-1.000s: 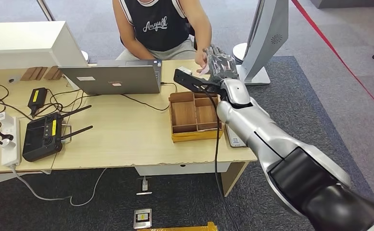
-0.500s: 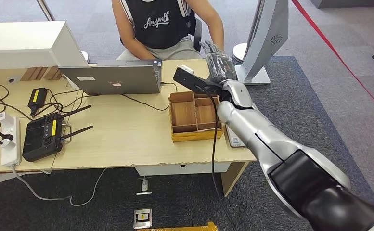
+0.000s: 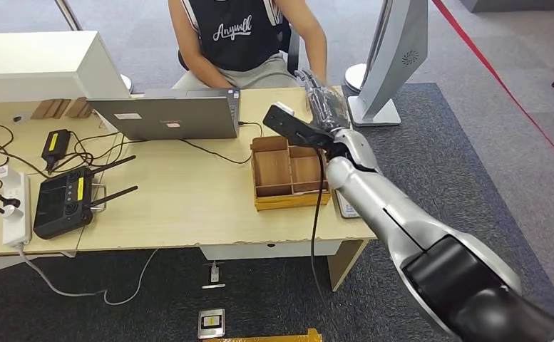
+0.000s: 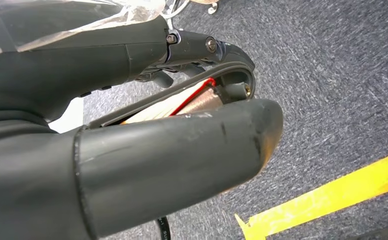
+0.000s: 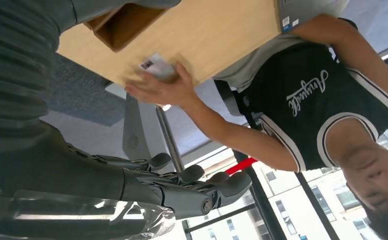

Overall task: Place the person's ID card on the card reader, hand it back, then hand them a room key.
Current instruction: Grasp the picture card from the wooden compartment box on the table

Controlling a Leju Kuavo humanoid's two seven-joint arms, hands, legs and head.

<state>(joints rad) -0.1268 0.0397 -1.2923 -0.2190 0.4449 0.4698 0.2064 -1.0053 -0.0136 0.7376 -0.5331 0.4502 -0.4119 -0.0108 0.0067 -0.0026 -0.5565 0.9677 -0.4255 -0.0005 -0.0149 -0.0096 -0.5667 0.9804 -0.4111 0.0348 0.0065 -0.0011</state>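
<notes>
My right hand (image 3: pixel 323 102) hovers over the table's far right corner, fingers (image 5: pixel 192 181) spread and nothing in them. Just beyond it, the person (image 3: pixel 245 35) seated behind the desk presses a hand (image 5: pixel 164 90) on a small white card (image 5: pixel 153 65) lying at the table's edge. The card's face is too small to read. A flat grey card reader (image 3: pixel 346 204) lies at the table's right edge, partly under my right forearm. My left hand (image 4: pixel 172 150) hangs over the carpet, with nothing visible in it.
A wooden compartment tray (image 3: pixel 288 171) sits beside the reader. An open laptop (image 3: pixel 167 114) stands mid-table, and a black controller (image 3: pixel 63 203), cables and a power strip (image 3: pixel 15 210) lie at the left. A grey kiosk stand (image 3: pixel 391 57) rises past the right corner.
My right hand has turned more edge-on and shifted slightly right. The person's hand has drawn away from my fingers and now lies on the card at the table's edge.
</notes>
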